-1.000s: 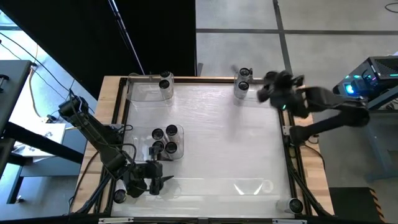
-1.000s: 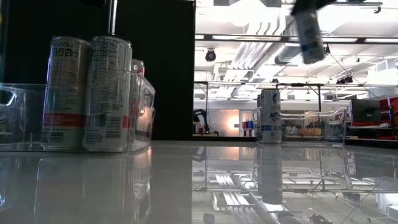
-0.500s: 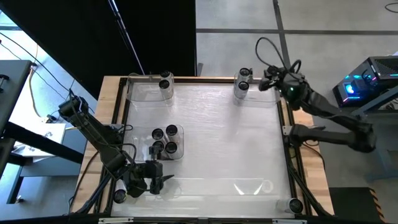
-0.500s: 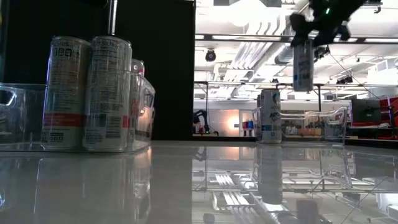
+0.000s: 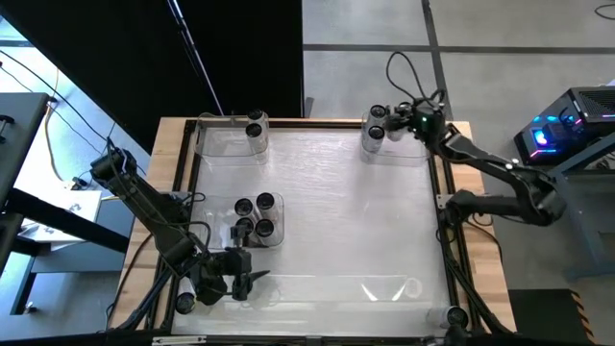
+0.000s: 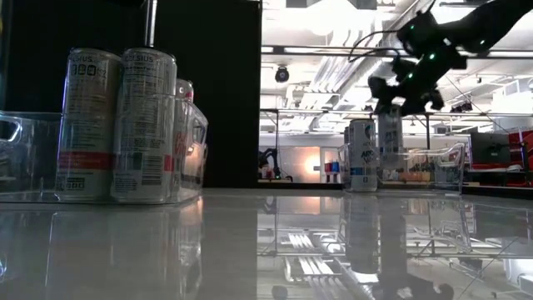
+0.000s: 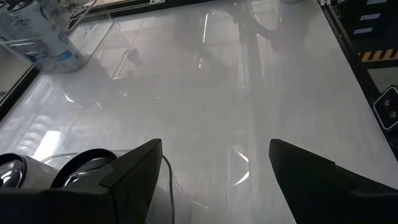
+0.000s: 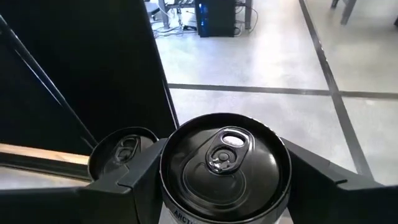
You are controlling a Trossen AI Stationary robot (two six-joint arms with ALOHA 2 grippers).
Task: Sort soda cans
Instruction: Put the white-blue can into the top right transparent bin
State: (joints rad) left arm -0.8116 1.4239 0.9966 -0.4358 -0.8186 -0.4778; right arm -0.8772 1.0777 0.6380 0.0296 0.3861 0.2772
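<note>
My right gripper [image 5: 397, 124] is over the clear tray [image 5: 415, 150] at the table's far right and is shut on a soda can [image 8: 224, 158] with a dark top and silvery side. Beside it in that tray stand two more cans [image 5: 377, 122]; the right wrist view shows one of them [image 8: 123, 151]. In the low view the held can [image 6: 390, 132] is upright next to a standing can [image 6: 361, 155]. My left gripper [image 5: 242, 284] waits open at the near left, just near of a tray holding several cans [image 5: 256, 215]. My right gripper pinches the soda can between its two fingers [image 8: 127, 180], high on the can's side just under the rim [image 8: 180, 208]. The fingers come from above, slanting in from the table's right. The can is upright; its lower end is at the tray's rim, and I cannot tell whether it stands.
A clear tray [image 5: 223, 140] at the far left holds two cans [image 5: 255, 123]. An empty-looking clear tray [image 5: 384, 288] lies at the near right. Single cans stand at the near right corner [image 5: 456, 315] and the near left [image 5: 184, 303]. The table's middle is bare.
My right gripper has moved toward the far edge and a little left, and down over the far right tray, still shut on the can. The can was high and tilted; now it is upright and much lower, beside the standing cans.
</note>
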